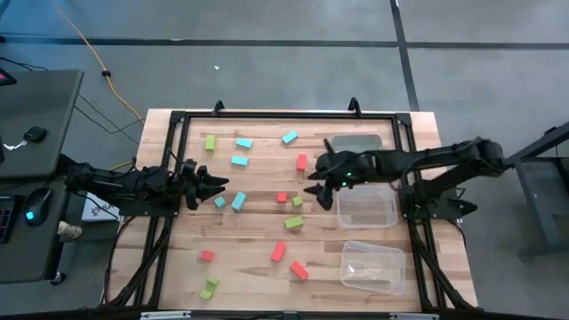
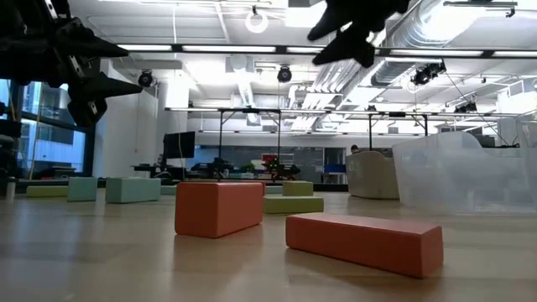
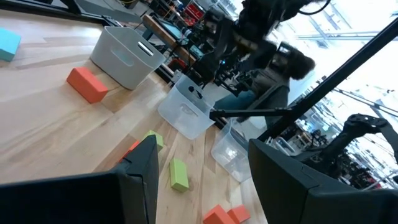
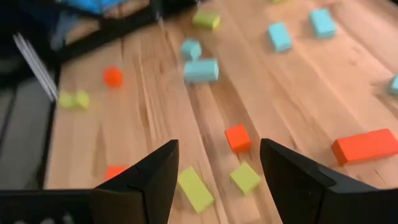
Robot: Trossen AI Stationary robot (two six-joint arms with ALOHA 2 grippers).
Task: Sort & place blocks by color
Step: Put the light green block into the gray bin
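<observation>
Blocks (image 1: 293,223) are all scattered on the table (image 1: 249,276), none sorted; three bins (image 1: 366,207) at three o'clock sit unfilled. Left gripper (image 1: 216,185) and right gripper (image 1: 316,180) hover open, empty.

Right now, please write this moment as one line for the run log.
left gripper: open, empty, above table left | right gripper: open, empty, above centre | small coloured blocks: scattered on table | clear plastic bins: no blocks visible inside

High view looks straight down on the pale wooden surface (image 1: 258,267); low view sits level, close behind two red-orange rectangular blocks (image 2: 219,207); wrist views share scattered blocks
</observation>
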